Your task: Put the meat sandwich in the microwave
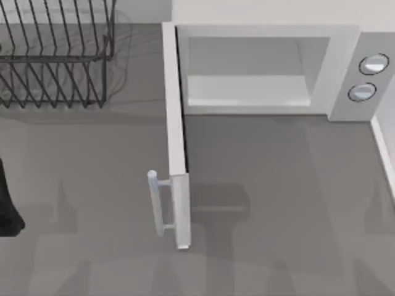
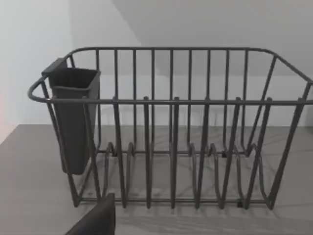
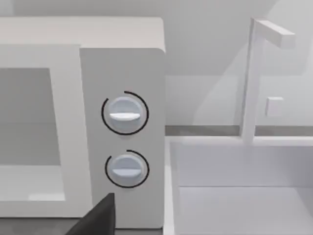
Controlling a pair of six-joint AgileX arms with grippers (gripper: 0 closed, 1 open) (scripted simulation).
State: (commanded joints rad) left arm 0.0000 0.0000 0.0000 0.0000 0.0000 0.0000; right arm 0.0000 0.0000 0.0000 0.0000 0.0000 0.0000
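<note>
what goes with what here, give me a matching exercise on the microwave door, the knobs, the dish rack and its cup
Things:
1. microwave door
2. two knobs
3. dish rack
4. dark cup

States or places:
A. hangs on the rack's end wall
B. swung open, handle facing the table's left
C. far left of the table
D. on the panel right of the cavity

Pairs: 1-B, 2-D, 3-C, 4-A

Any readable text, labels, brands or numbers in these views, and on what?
None. The microwave bears no lettering on its body or open door; its two knobs carry only plain arc marks. The dish rack and its dark cup are unmarked.
</note>
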